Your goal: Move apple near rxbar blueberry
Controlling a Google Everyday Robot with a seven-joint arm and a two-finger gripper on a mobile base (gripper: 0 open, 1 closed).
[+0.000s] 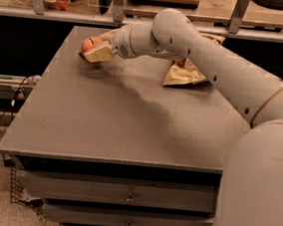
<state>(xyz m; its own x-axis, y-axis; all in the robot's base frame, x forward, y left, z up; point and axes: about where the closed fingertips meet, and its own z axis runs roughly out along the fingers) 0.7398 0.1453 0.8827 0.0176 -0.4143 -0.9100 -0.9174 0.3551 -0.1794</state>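
The red-orange apple [89, 43] is held in my gripper [95, 49] at the far left of the grey table [121, 118], just above its surface. A tan finger [102, 54] lies across the apple's front and another shows behind it, so the gripper is shut on the apple. A thin dark sliver [83, 56] shows on the table right under the gripper. It may be the navy rxbar blueberry, but I cannot tell, as the rest is hidden by the gripper and apple.
A tan-and-brown chip bag [183, 73] lies at the far right of the table, partly behind my arm [212, 57]. A shelf rail runs behind the table's far edge. Drawers sit below the front edge.
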